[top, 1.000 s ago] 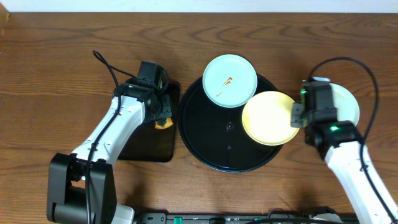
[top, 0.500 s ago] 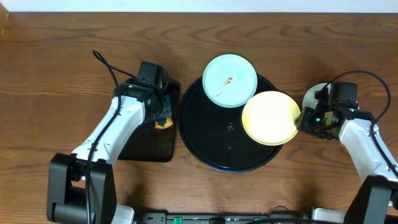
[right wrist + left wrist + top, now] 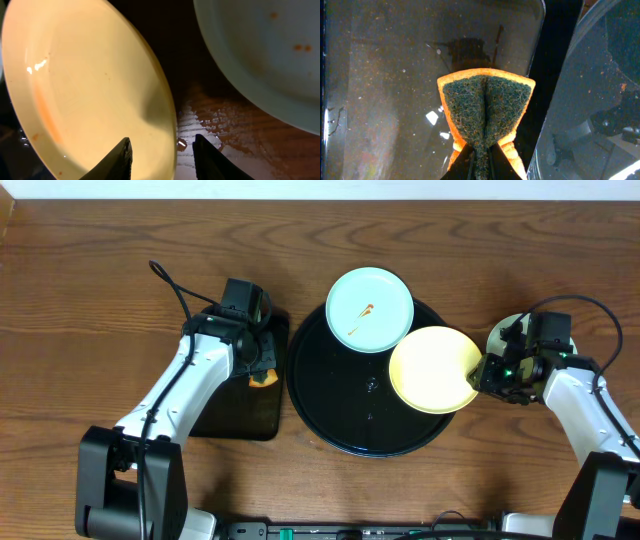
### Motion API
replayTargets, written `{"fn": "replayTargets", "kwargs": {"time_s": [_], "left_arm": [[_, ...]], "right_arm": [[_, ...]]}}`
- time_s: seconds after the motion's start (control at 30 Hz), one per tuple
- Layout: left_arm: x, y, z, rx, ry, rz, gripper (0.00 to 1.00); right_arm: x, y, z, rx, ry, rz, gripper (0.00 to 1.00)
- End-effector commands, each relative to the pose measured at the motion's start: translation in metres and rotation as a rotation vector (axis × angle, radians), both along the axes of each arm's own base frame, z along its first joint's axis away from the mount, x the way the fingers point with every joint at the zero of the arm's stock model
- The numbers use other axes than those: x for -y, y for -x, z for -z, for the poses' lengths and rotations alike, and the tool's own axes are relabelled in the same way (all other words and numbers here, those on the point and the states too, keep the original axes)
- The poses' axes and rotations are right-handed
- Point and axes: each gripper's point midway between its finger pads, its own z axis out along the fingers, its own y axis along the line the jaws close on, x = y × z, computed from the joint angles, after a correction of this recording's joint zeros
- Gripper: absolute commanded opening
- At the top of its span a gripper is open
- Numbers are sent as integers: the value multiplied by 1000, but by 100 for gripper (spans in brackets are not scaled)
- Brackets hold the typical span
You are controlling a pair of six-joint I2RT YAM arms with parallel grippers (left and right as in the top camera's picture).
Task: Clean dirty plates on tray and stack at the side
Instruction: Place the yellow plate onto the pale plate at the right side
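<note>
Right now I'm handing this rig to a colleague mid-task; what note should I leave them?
Left gripper: shut on the sponge, over the rectangular tray.
Right gripper: open, fingers straddling the rim of the yellow plate.
That plate overhangs the round tray on the right; the smeared blue plate sits at its far edge.
Other blue plate: on the table at right, orange-specked.
Nothing stacked yet; wiping remains.

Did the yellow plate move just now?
No. The yellow plate lies where it did, overlapping the right rim of the black tray, with the right pincer at its edge.
</note>
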Motion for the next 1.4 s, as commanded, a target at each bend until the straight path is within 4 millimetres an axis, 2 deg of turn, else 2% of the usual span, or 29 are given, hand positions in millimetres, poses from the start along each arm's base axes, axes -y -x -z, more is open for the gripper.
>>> {"fn": "replayTargets", "kwargs": {"time_s": [0.0,0.2,0.37,0.57,0.73,0.9,0.97,1.17,1.37], "left_arm": [[-2,2,5,-18,-5,4,8],[-2,2,5,-18,-5,4,8],[-2,2,5,-18,-5,4,8],[-2,2,5,-18,-5,4,8],[-2,2,5,-18,-4,4,8],[-2,2,5,-18,-5,4,8],[-2,2,5,-18,-5,4,8],[-2,2,5,-18,-5,4,8],[-2,2,5,-18,-4,4,8]], "right_arm": [[3,8,11,-29,11,28,38],[3,9,15,-23,10,30,25],[2,4,13,-3,1,26,2],[-1,-6,8,45,-17,19,1],[3,-23,-12,152,-36,30,1],[35,-33,-38,247,-29,167,1],[57,-31,-44,255,-28,271,1],[115,-16,-42,236,-5,514,1],[152,0,-40,219,29,684,1]]}}
